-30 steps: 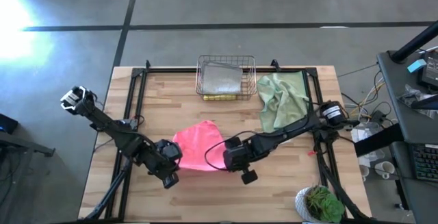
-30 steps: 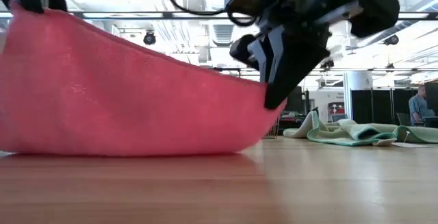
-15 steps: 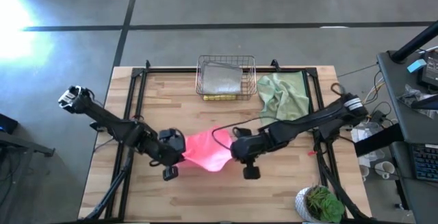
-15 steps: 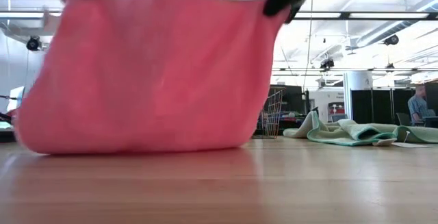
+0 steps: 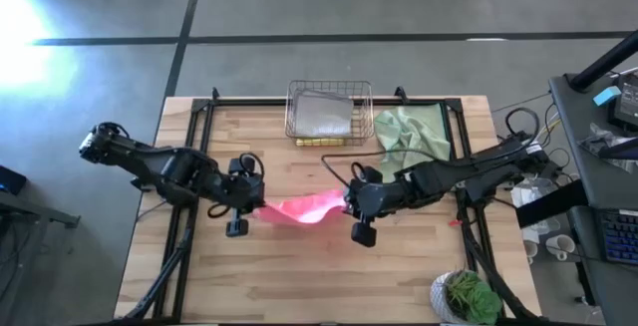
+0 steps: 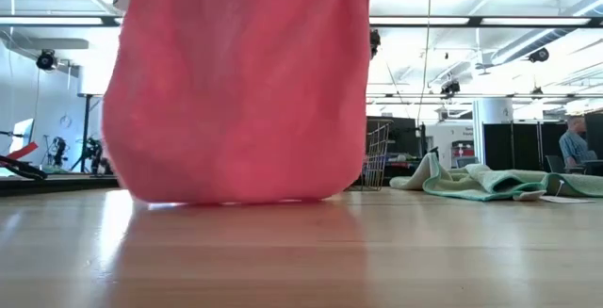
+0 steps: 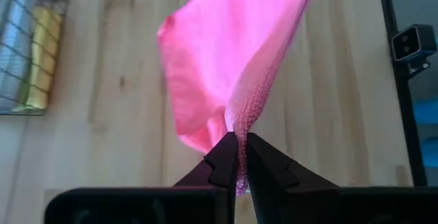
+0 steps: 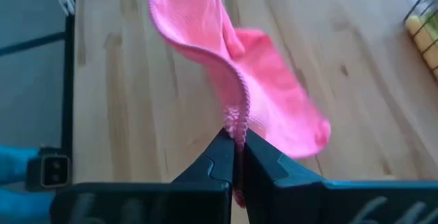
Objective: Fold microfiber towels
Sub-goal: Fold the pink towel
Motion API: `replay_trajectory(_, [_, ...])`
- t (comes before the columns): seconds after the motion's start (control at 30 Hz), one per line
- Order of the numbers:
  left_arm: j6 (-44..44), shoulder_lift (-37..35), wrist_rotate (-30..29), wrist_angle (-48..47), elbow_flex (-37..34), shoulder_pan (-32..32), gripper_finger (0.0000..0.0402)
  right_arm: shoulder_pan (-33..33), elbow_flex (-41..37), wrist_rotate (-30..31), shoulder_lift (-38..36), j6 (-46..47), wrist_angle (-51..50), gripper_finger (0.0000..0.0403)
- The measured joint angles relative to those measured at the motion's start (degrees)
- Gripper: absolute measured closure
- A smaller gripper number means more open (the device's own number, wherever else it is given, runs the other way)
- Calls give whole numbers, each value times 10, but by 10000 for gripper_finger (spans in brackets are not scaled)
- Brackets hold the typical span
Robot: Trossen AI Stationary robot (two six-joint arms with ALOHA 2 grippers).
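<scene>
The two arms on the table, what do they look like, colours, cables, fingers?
Both arms are black, built of jointed tubular links, with loose black cables looping beside them. The left gripper and right gripper each end in two dark, wedge-shaped fingers tapering to narrow tips.

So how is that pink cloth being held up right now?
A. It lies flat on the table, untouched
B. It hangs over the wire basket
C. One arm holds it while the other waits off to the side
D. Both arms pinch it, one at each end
D: the left gripper and the right gripper are each shut on an edge of the pink towel, which hangs between them above the table.
</scene>
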Motion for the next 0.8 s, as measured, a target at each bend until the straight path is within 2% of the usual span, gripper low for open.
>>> replay_trajectory(0.17, [1, -21, -13, -9, 18, 19, 389, 0, 56, 21, 6, 24, -49, 394])
replay_trajectory(0.27, [-18, -36, -35, -6, 31, 27, 389, 0, 89, 68, 6, 53, -74, 394])
replay_trajectory(0.4, [-109, -59, -147, -2, 38, 35, 389, 0, 138, 140, 6, 58, -106, 394])
replay_trajectory(0.47, [-182, -69, -212, 1, 35, 37, 389, -1, 157, 155, 6, 53, -110, 394])
replay_trajectory(0.5, [-212, -72, -222, 9, 32, 37, 389, -3, 165, 156, 6, 46, -111, 394])
replay_trajectory(0.67, [-210, -69, -179, 81, 31, 36, 389, -4, 192, 172, 7, 12, -112, 394])
replay_trajectory(0.8, [-152, -71, -117, 159, 32, 36, 389, -4, 210, 180, 7, -5, -123, 394])
